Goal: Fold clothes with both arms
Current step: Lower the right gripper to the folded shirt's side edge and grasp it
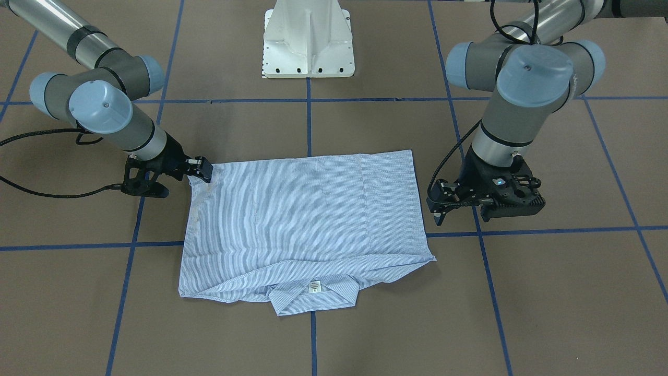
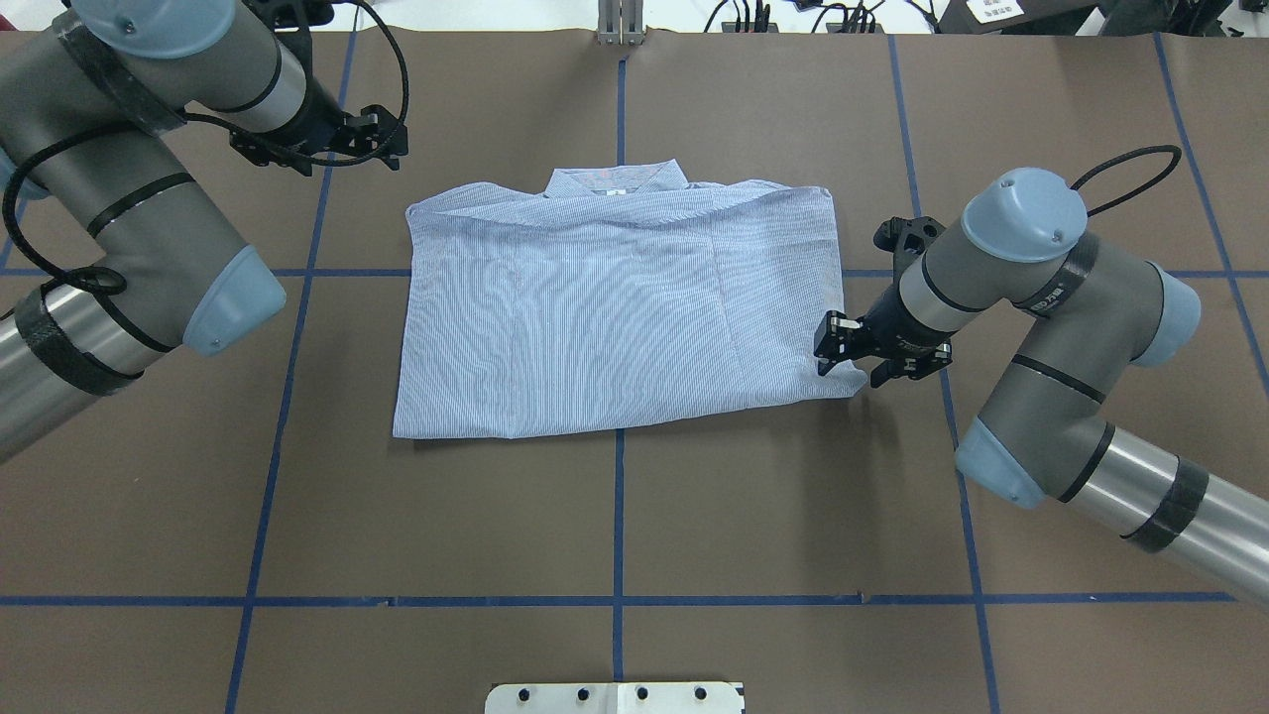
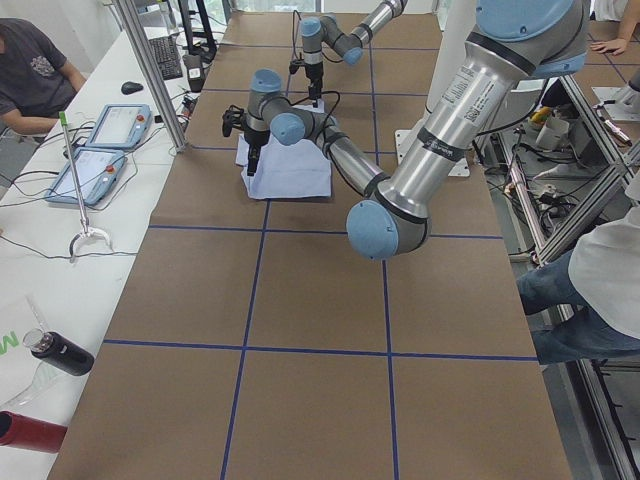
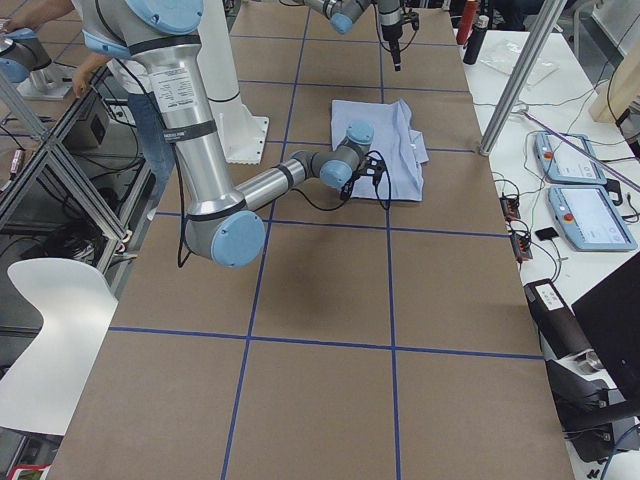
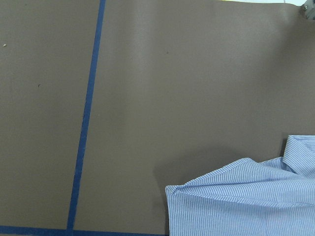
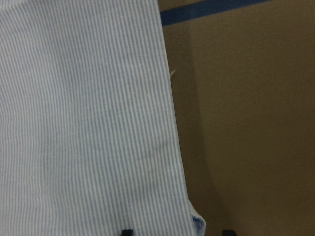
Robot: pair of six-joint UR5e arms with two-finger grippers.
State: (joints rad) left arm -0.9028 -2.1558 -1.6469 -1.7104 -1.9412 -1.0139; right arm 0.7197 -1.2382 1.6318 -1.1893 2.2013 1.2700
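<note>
Crosswise on the desk (image 2: 694, 516) lies the shirt (image 2: 615, 307), folded into a rectangle whose long axis runs from the robot's left to its right, with the collar (image 2: 615, 180) on the far edge. The right hand (image 2: 831, 349) is the nearer one: it sits low at the shirt's right edge, close to the near right corner. Its wrist view shows the fingers parted with that hem between them, not yet pinched. The right arm reaches in low, its hand pointing nearly straight down. The left hand (image 2: 390, 139) hangs apart from the cloth, beyond the far left corner, so the shirt lies rightward and toward the robot from it. Its fingers are parted.
</note>
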